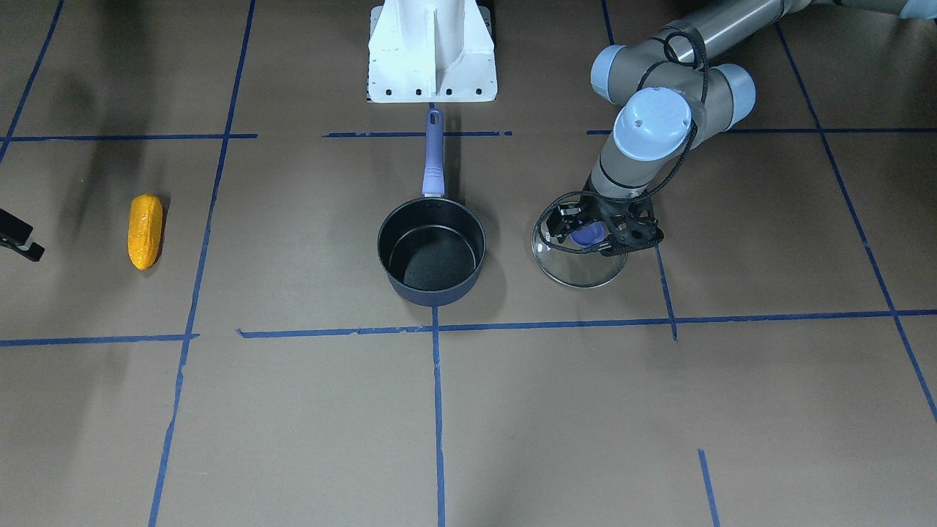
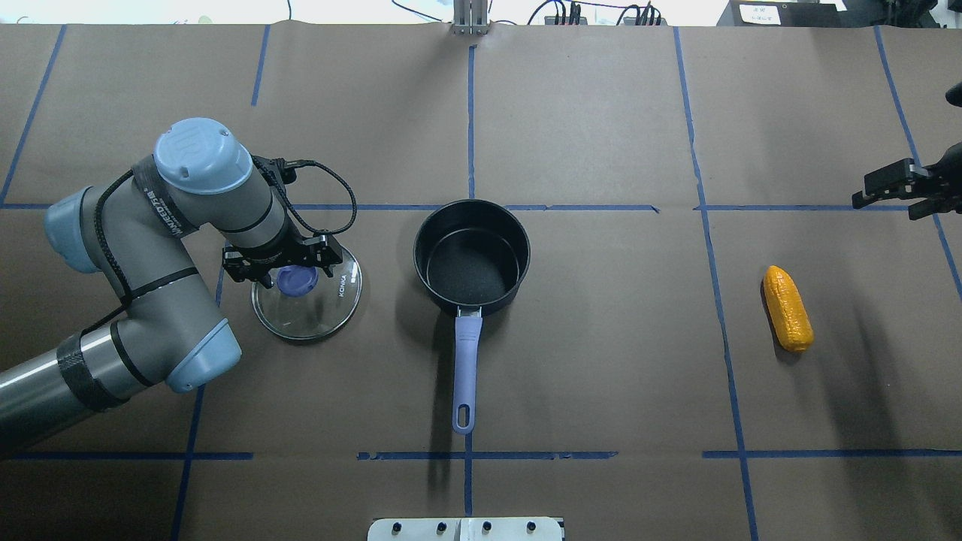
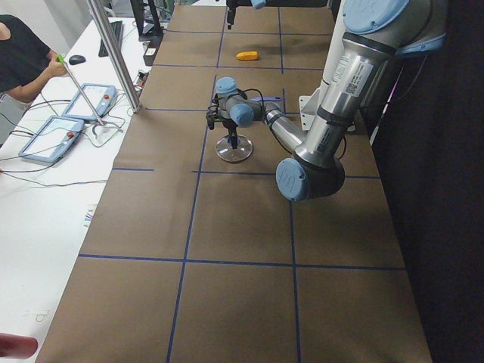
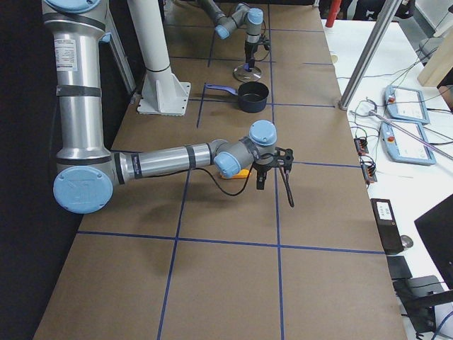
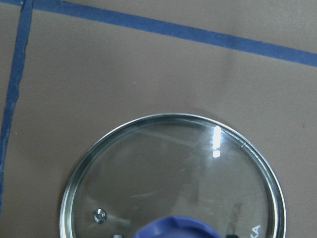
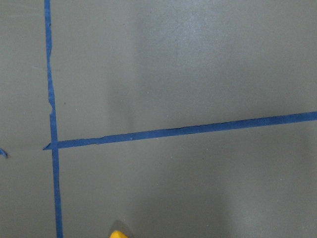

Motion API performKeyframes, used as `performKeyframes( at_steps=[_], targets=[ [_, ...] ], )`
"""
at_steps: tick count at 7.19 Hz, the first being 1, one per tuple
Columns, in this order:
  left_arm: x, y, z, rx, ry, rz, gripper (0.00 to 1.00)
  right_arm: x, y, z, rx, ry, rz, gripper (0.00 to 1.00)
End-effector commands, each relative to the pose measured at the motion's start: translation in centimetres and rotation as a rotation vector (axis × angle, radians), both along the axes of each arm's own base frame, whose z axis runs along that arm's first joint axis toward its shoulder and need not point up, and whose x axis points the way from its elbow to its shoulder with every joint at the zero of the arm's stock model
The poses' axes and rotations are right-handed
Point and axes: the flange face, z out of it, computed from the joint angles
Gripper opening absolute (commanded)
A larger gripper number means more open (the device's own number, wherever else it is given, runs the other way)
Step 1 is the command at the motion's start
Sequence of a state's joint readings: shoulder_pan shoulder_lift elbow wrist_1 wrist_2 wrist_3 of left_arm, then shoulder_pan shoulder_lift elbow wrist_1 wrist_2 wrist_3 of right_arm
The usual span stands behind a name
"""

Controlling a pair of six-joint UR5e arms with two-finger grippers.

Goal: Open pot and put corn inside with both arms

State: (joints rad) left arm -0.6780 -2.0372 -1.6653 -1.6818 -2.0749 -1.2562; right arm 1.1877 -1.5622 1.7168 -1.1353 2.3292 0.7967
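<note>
Round glass lid (image 2: 310, 309) off the navy pot (image 2: 471, 270).
Left claw (image 2: 289, 272), spread, straddles its blue knob (image 2: 297, 282) at 9 o'clock; bumpy orange corn (image 2: 788, 308) at 3; right claw (image 2: 902, 188) wide open.

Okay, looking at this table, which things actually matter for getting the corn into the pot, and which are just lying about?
For the job: pot, its glass lid set down beside it, corn, left pincer over the lid, right pincer.
Just lying about: white base stand, blue tape lines, control pendants.
</note>
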Motion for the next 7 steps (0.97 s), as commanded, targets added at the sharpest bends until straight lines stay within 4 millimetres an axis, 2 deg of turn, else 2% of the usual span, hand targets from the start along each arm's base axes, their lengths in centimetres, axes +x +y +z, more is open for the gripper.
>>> performKeyframes(
  at_steps=[1,2,3,4,5,7],
  targets=[
    [-0.1,0.0,-0.1,0.000,0.000,-0.001,1.00,-3.7,0.9,-0.8,-0.009,0.032,-0.002,1.00],
    [-0.2,0.0,-0.2,0.000,0.002,0.000,1.00,-5.8,1.5,-0.9,-0.004,0.045,-0.001,1.00],
    [-0.2,0.0,-0.3,0.000,0.004,-0.001,1.00,-7.5,2.8,-2.0,-0.015,0.013,0.012,1.00],
    [-1.4,-0.1,-1.8,0.020,0.028,-0.012,1.00,-10.4,4.3,-3.5,-0.032,0.014,0.025,1.00],
    [-2.9,0.8,-3.0,0.033,0.045,-0.016,1.00,-12.3,5.3,-3.8,-0.020,0.031,0.016,1.00],
    [-6.5,1.0,-5.4,0.000,0.056,-0.030,1.00,-14.9,8.1,-1.6,-0.033,0.091,-0.014,1.00]
  ],
)
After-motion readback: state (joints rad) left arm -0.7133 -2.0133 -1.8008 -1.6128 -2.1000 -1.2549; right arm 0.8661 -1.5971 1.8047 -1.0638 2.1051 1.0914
